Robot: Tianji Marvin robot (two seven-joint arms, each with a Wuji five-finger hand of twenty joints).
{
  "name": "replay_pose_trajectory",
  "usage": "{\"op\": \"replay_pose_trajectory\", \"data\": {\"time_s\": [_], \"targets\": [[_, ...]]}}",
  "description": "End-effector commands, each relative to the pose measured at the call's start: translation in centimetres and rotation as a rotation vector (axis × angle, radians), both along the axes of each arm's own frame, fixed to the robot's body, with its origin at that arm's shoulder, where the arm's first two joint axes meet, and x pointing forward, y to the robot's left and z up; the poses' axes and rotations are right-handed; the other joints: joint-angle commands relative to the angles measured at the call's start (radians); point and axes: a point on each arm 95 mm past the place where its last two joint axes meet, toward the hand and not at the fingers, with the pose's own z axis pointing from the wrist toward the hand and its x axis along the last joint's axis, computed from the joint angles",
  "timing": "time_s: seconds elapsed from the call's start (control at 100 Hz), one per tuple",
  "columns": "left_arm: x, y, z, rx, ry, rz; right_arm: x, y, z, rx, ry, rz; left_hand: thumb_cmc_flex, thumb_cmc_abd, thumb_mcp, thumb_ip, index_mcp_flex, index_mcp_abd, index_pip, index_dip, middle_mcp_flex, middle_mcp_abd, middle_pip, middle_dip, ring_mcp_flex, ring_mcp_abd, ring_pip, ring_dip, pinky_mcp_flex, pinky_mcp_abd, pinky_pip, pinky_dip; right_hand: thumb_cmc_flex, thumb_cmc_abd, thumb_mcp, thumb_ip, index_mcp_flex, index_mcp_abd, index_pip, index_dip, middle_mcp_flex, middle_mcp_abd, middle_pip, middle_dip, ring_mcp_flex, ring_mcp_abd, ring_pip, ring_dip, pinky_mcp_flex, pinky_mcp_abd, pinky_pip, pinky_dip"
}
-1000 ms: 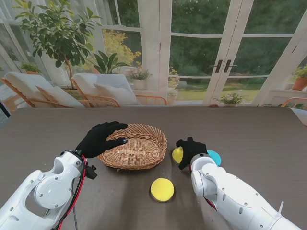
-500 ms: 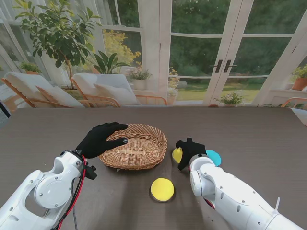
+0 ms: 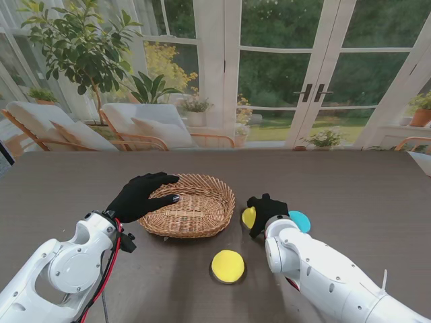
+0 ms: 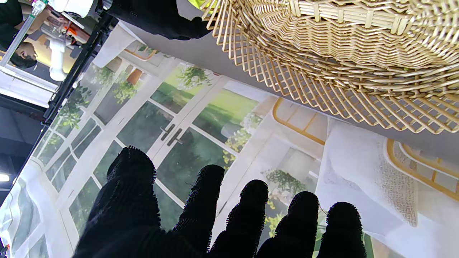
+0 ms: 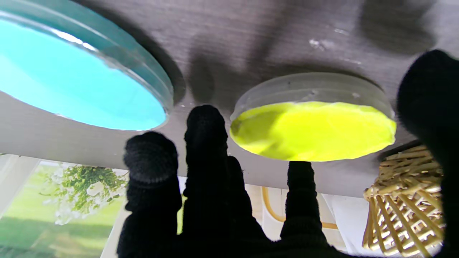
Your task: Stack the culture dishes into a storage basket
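Left hand (image 3: 140, 195): lying over the left rim of the wicker basket (image 3: 195, 214), fingers spread apart, gripping nothing. Basket: sitting mid-table, nothing visible inside. Yellow dish (image 3: 227, 266): lying toward the table's near edge. Second yellow dish (image 3: 248, 217): sitting just right of the basket. Right hand (image 3: 268, 210): down around it, fingers apart, not closing. Blue dish (image 3: 300, 221): lying beside it.

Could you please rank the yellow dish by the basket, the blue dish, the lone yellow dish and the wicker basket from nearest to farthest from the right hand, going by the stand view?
From the right hand:
1. Yellow dish by the basket, partly hidden by its fingers on the left.
2. Blue dish, just right.
3. Lone yellow dish and wicker basket: too close to call.
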Motion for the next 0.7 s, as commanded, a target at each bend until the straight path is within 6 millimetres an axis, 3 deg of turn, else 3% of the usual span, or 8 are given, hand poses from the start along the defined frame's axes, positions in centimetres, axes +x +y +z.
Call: {"op": "replay_pose_trajectory", "data": {"time_s": [0.0, 0.69], "targets": [[-0.1, -0.3, -0.1, 0.009, 0.021, -0.013, -0.2, 0.2, -0.5, -0.004, 0.025, 0.000, 0.021, 0.060, -0.009, 0.032, 0.014, 0.008, 0.000, -0.004, 0.004, 0.002, -0.013, 0.009, 0.017, 0.013, 0.000, 0.003, -0.018, 0.005, -0.012, 0.012, 0.022, -0.033, 0.093, -0.008, -0.034, 0.001, 0.028, 0.007, 0.018, 0.034, 0.025, -0.009, 0.044, -0.006, 0.021, -0.007, -0.094, -0.009, 0.058, 0.002], [-0.2, -0.3, -0.1, 0.018, 0.031, -0.015, -0.2, -0.2, -2.3, -0.018, 0.067, -0.003, 0.022, 0.063, -0.010, 0.032, 0.026, 0.014, 0.003, -0.002, 0.006, 0.004, -0.013, 0.010, 0.025, 0.015, 0.003, 0.005, -0.014, 0.005, -0.011, 0.013, 0.153, -0.015, 0.161, 0.034, 0.085, -0.024, 0.149, -0.011, 0.322, 0.038, 0.053, 0.000, 0.244, -0.038, 0.046, -0.038, 0.073, 0.035, 0.083, -0.032]]}}
